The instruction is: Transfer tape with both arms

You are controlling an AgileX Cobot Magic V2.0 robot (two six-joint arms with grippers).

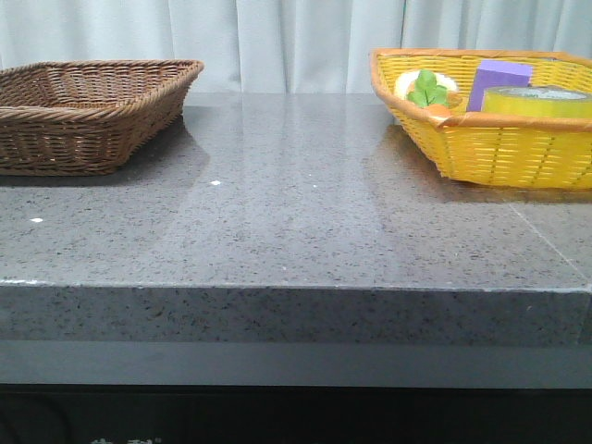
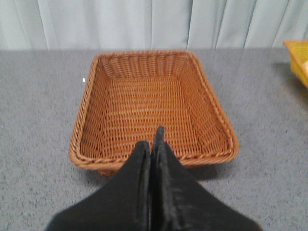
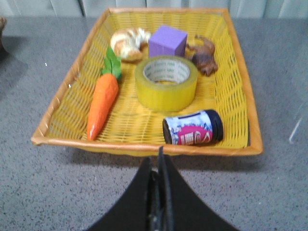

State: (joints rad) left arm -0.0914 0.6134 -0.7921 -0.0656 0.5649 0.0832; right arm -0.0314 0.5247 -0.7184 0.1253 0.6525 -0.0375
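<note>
One tape roll point(image 3: 166, 83) in the yellow basket point(image 3: 239, 103), one carrot point(image 3: 102, 105), one purple block point(image 3: 167, 41), one empty brown basket point(image 2: 134, 103), both grippers' jaws closed, left gripper point(image 2: 152, 144), right gripper point(image 3: 159, 161).

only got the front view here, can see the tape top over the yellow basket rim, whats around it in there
Observer: The tape lies flat mid-basket, a purple block right behind it.
Operator: anything on the near side
Observer: A small jar lies on its side between the tape and the near rim of the yellow basket.
Operator: right gripper open?
Observer: No, the right gripper is shut, outside the near rim.
Operator: and the left
Observer: The left gripper is shut too, at the brown basket, which holds nothing.
</note>
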